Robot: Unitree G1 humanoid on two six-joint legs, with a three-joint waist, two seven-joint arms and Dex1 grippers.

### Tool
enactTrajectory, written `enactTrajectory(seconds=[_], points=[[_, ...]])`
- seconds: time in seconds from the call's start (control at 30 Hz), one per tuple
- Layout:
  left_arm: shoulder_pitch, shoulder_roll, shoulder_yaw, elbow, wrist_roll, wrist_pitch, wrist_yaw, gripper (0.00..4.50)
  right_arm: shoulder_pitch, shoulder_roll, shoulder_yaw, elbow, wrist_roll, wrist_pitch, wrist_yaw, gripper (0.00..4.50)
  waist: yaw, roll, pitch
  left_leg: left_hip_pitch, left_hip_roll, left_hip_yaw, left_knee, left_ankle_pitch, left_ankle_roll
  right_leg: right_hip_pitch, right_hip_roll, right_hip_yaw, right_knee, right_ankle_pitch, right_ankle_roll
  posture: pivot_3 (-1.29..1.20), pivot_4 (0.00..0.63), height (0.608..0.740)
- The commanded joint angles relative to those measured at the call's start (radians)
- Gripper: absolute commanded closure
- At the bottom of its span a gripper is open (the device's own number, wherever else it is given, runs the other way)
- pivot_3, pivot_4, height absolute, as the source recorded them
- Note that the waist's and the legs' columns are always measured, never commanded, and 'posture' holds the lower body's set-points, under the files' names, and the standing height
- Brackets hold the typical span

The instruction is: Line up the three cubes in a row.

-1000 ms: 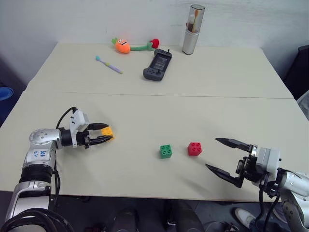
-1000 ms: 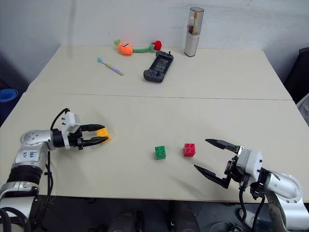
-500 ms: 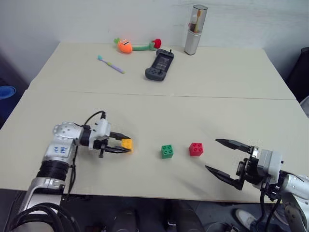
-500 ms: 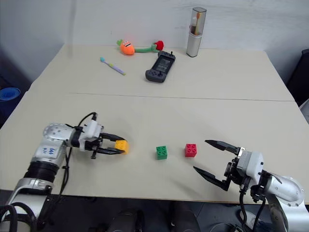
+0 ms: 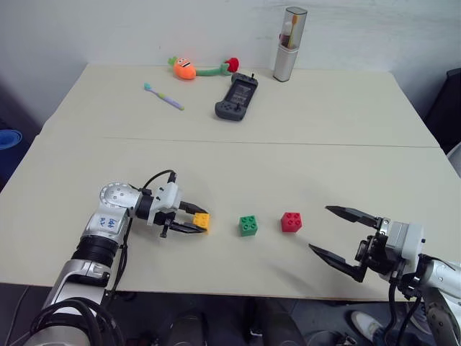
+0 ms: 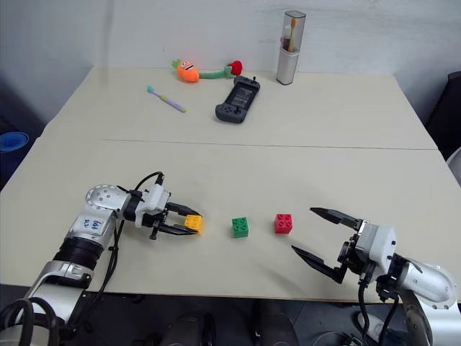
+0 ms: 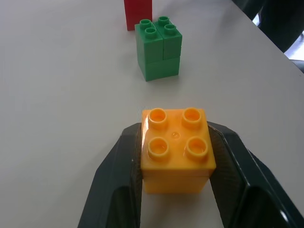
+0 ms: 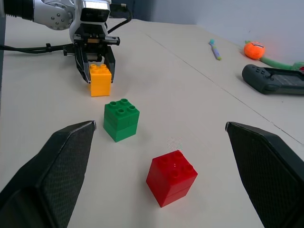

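Note:
My left gripper [image 5: 194,221] is shut on the yellow-orange cube [image 5: 202,220], which stands on the table with a black finger [image 7: 118,180] against each side. The green cube [image 5: 248,225] sits a short gap to its right, and the red cube [image 5: 291,222] is just beyond that. The three lie roughly in one line near the table's front. In the left wrist view the yellow-orange cube [image 7: 176,149] is in front, with the green cube [image 7: 158,48] behind it. My right gripper [image 5: 320,228] stands open to the right of the red cube [image 8: 171,177], apart from it, holding nothing.
At the back of the table [image 5: 302,158] lie a black handheld console [image 5: 235,99], a toothbrush [image 5: 163,96] and a carrot plush toy [image 5: 184,68]. A tall silver case [image 5: 287,43] stands there too. A seam runs across the table's middle.
My left gripper has slid to the right across the table with the yellow-orange cube, bringing it close to the green cube. The right gripper has stayed in place, open.

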Motion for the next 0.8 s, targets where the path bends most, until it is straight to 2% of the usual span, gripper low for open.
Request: enactTrajectory(seconds=[0.03,0.13,0.2,0.37,0.43,0.57,0.67,0.8], points=[[-0.022,0.008,0.022,0.041,0.024,-0.052,0.046,1.80,-0.004,0.011,0.000,-0.018,0.002,-0.019,-0.001,0.00,0.000,0.000,0.000,0.000,0.000,0.000,0.000,0.000,0.000,0.000,0.000,0.000,0.000,0.000,0.000,0.00,0.150,0.740],[-0.025,0.028,0.065,0.050,0.004,-0.093,0.072,0.77,0.015,0.000,-0.026,-0.021,0.014,-0.022,0.016,0.00,0.000,0.000,0.000,0.000,0.000,0.000,0.000,0.000,0.000,0.000,0.000,0.000,0.000,0.000,0.000,0.00,0.150,0.740],[-0.009,0.061,0.091,0.028,-0.023,-0.071,0.058,0.37,0.032,-0.015,-0.058,-0.021,0.033,-0.018,0.035,0.00,0.000,0.000,0.000,0.000,0.000,0.000,0.000,0.000,0.000,0.000,0.000,0.000,0.000,0.000,0.000,0.00,0.150,0.740],[0.100,0.176,0.179,-0.058,-0.066,-0.032,0.066,0.37,0.088,-0.086,-0.155,0.032,0.084,-0.010,0.147,0.00,-0.004,0.000,0.000,0.001,0.001,0.000,-0.001,0.000,0.000,0.000,0.000,0.000,0.000,0.000,0.000,0.00,0.150,0.740],[0.209,0.274,0.263,-0.118,-0.100,0.040,0.074,0.37,0.091,-0.150,-0.230,0.122,0.082,-0.038,0.236,0.00,-0.012,0.000,0.000,0.001,0.001,0.001,-0.001,0.000,0.001,0.000,0.000,0.001,0.000,0.000,0.000,0.00,0.150,0.740],[0.397,0.366,0.357,-0.209,-0.132,0.121,0.096,0.37,0.063,-0.214,-0.299,0.268,0.062,-0.094,0.329,0.00,-0.014,0.000,0.000,0.002,0.002,0.000,-0.002,-0.003,0.006,0.001,0.000,0.000,-0.001,0.000,0.000,0.00,0.150,0.740],[0.482,0.383,0.399,-0.264,-0.141,0.151,0.122,0.37,0.006,-0.231,-0.300,0.331,0.049,-0.114,0.343,0.00,-0.014,0.000,0.001,0.004,0.002,0.000,-0.002,-0.004,0.007,0.002,-0.001,0.001,-0.001,0.000,0.000,0.00,0.150,0.740],[0.493,0.384,0.411,-0.281,-0.141,0.157,0.148,0.37,-0.039,-0.233,-0.274,0.380,0.025,-0.138,0.374,0.00,0.000,0.000,0.001,0.004,0.002,0.000,-0.002,-0.004,0.006,0.002,-0.001,0.000,-0.001,0.000,-0.001,0.00,0.150,0.740]])
